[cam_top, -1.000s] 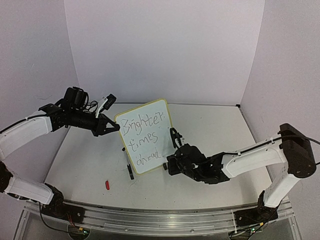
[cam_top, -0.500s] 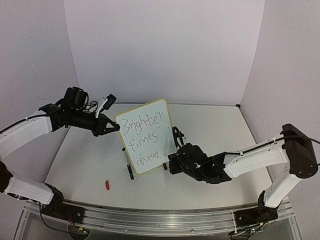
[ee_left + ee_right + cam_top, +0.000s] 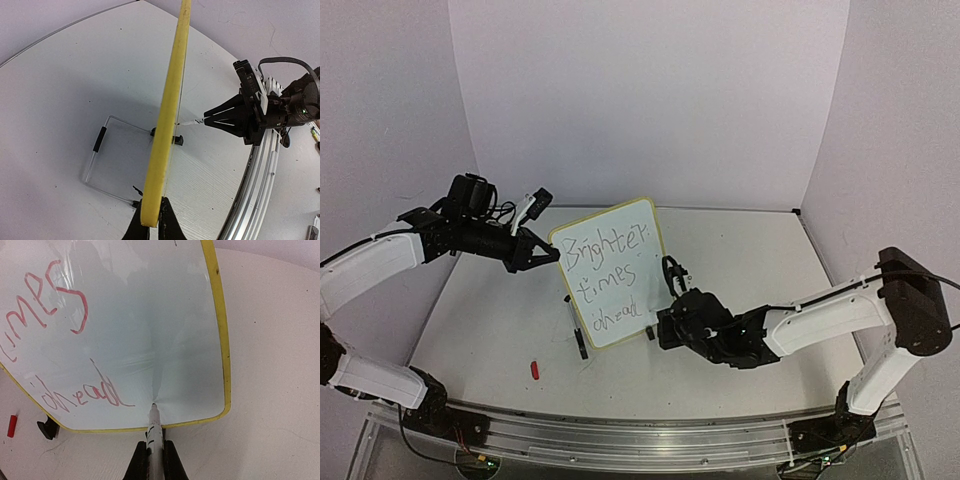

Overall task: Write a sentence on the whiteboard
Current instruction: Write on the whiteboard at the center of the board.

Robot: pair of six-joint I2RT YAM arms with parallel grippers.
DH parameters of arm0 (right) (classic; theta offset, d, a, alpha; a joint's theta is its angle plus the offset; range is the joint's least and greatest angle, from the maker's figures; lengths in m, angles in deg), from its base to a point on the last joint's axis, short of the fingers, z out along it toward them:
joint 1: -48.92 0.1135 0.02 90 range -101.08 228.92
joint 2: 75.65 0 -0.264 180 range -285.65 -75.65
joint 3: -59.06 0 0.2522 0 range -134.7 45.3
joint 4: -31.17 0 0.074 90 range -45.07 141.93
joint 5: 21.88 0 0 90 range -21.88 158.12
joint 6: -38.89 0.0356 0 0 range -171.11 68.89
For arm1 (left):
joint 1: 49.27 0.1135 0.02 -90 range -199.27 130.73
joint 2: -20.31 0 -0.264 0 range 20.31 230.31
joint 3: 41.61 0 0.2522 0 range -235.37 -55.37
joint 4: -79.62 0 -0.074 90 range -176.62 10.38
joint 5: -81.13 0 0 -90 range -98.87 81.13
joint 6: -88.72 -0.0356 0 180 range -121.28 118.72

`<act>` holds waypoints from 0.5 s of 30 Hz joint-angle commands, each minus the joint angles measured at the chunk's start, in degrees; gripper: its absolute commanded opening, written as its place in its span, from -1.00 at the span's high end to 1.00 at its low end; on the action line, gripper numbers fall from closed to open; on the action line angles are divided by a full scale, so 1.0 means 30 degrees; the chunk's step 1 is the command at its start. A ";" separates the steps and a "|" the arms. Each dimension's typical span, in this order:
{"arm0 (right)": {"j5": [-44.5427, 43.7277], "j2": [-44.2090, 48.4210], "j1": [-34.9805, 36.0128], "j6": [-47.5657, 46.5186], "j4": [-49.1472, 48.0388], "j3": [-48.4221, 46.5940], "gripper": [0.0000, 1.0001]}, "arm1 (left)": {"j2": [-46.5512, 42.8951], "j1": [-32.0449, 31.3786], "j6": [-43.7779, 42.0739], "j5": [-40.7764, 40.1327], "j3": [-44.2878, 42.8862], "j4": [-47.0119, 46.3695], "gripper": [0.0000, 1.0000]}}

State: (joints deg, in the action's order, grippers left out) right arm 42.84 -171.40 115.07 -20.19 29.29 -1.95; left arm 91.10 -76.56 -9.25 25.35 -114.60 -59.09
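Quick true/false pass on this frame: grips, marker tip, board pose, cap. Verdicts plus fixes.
1. The left gripper is clamped on the whiteboard at its yellow rim. True.
2. The right gripper is open and empty. False: it is shut on the marker.
3. The marker tip sits on the top line, by "Brighter". False: it is on the bottom line, just after "ahead".
4. A red cap lies on the table, off the board. True.
5. The whiteboard lies flat on the table. False: it stands up on edge, with its wire stand behind it.
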 commanded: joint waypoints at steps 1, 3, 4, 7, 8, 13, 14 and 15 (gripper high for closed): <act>-0.0737 -0.0423 -0.0045 -0.0025 -0.0427 -0.0745 1.00 | 0.0133 -0.0016 -0.0922 -0.1445 0.0378 0.1082 1.00; -0.0800 -0.0497 -0.0035 -0.0084 -0.0480 -0.0814 1.00 | 0.0141 -0.0015 -0.0919 -0.1423 0.0379 0.1063 1.00; -0.0803 -0.0555 -0.0043 -0.0102 -0.0510 -0.0856 1.00 | 0.0137 -0.0015 -0.0920 -0.1437 0.0383 0.1058 1.00; -0.0832 -0.0661 -0.0039 -0.0156 -0.0587 -0.0973 1.00 | 0.0147 -0.0017 -0.0932 -0.1424 0.0384 0.1080 1.00; -0.0832 -0.0686 -0.0033 -0.0167 -0.0623 -0.0978 1.00 | 0.0154 -0.0022 -0.0921 -0.1435 0.0397 0.1063 1.00; -0.1006 -0.0663 -0.0048 -0.0198 -0.0703 -0.0954 1.00 | 0.0159 -0.0015 -0.0929 -0.1422 0.0381 0.1052 1.00; -0.1043 -0.0644 -0.0048 -0.0198 -0.0703 -0.0952 1.00 | 0.0140 -0.0015 -0.0924 -0.1441 0.0380 0.1070 1.00; -0.1063 -0.0634 -0.0048 -0.0197 -0.0703 -0.0934 1.00 | 0.0143 -0.0015 -0.0933 -0.1444 0.0393 0.1075 1.00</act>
State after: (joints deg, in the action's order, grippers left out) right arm 41.90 -172.62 115.09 -20.25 29.05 -2.93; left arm 91.10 -76.56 -9.22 25.35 -114.60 -59.06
